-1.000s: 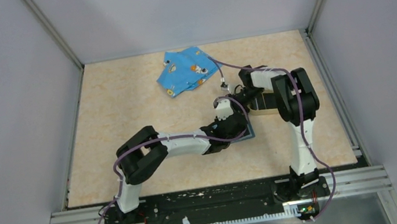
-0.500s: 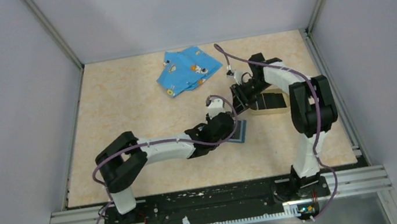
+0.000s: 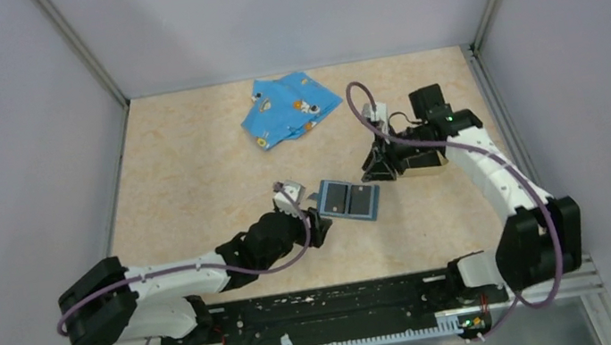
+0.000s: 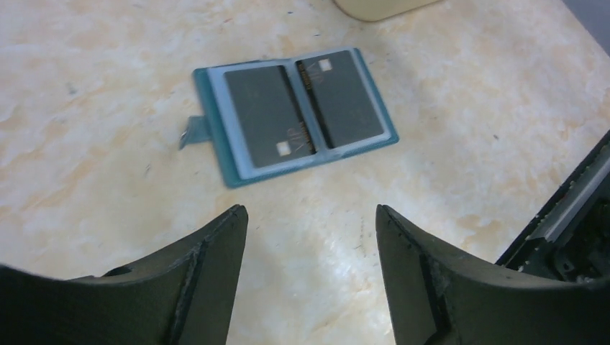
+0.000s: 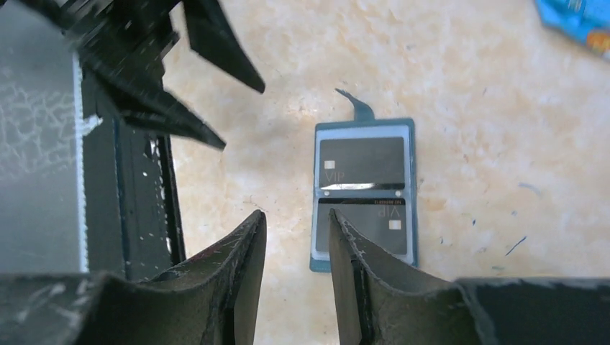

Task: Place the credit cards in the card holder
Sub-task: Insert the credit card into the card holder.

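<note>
The teal-blue card holder lies open and flat on the table. Two black credit cards sit side by side in its pale blue inside, one on the left half and one on the right half. They also show in the right wrist view, one card and the other in the holder. My left gripper is open and empty, just left of the holder, and apart from it in the left wrist view. My right gripper is open and empty, above the table right of the holder.
A tan oval tray lies under my right arm and shows at the top of the left wrist view. A bright blue cartoon-print cloth lies at the back. The black base rail runs along the near edge.
My left arm has drawn back to the near left, off the holder. My right arm has swung out to the right. The holder now lies uncovered and open with both cards in it.
</note>
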Motion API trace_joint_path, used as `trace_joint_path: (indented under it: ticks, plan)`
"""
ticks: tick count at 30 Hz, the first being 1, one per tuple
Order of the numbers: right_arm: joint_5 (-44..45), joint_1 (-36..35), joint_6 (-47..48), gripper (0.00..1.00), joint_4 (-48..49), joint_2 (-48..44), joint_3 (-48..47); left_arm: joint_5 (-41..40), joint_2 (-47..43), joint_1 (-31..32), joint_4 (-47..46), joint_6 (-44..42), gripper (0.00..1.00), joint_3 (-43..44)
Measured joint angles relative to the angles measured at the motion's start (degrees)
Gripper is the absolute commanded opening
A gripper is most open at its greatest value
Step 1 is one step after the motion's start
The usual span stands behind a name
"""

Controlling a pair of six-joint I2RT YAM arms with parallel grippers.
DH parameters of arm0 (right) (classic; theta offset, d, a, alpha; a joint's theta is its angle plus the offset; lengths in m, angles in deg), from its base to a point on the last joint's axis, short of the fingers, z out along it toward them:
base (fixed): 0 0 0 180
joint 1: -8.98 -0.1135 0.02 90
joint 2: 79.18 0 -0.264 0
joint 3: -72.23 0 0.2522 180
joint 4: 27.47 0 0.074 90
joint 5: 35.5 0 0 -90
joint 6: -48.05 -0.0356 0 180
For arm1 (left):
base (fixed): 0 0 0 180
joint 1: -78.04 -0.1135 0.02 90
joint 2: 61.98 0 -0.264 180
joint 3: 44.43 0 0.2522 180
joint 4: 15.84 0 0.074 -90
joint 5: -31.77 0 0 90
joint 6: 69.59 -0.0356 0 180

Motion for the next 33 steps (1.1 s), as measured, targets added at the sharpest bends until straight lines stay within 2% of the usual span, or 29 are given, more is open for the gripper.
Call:
trace_joint_path:
  ticks: [2, 4, 10, 14, 19, 25, 33]
  plan:
    - [-2.0, 0.0, 4.7, 0.42, 1.7, -5.7, 3.6, -1.1, -4.5, 0.0, -0.6, -0.9, 0.95, -4.5]
    - [-4.1, 0.0, 8.2, 0.42, 4.7, -10.5, 7.5, -2.3, -8.3, 0.0, -0.9, -1.3, 0.98, -7.7]
    - [-5.8, 0.0, 15.4, 0.51, 11.1, -15.7, 17.9, -3.6, -11.8, -0.3, -2.6, -0.5, 0.99, -12.6]
    - [-3.6, 0.2, 20.9, 0.52, 12.3, -17.5, 23.5, -3.6, -10.0, -1.0, -3.0, 0.2, 0.99, -13.4]
    - [-1.8, 0.3, 24.6, 0.53, 13.4, -18.0, 24.1, -3.0, -7.6, -3.1, -4.4, 0.7, 0.99, -13.4]
    - [-1.0, 0.3, 26.8, 0.55, 14.8, -17.9, 24.4, 1.8, -4.8, -8.1, -7.3, 0.8, 0.98, -13.4]
    - [-0.7, 0.3, 28.3, 0.56, 14.8, -17.3, 24.7, 4.8, -1.1, -10.2, -7.5, -0.2, 0.97, -12.7]
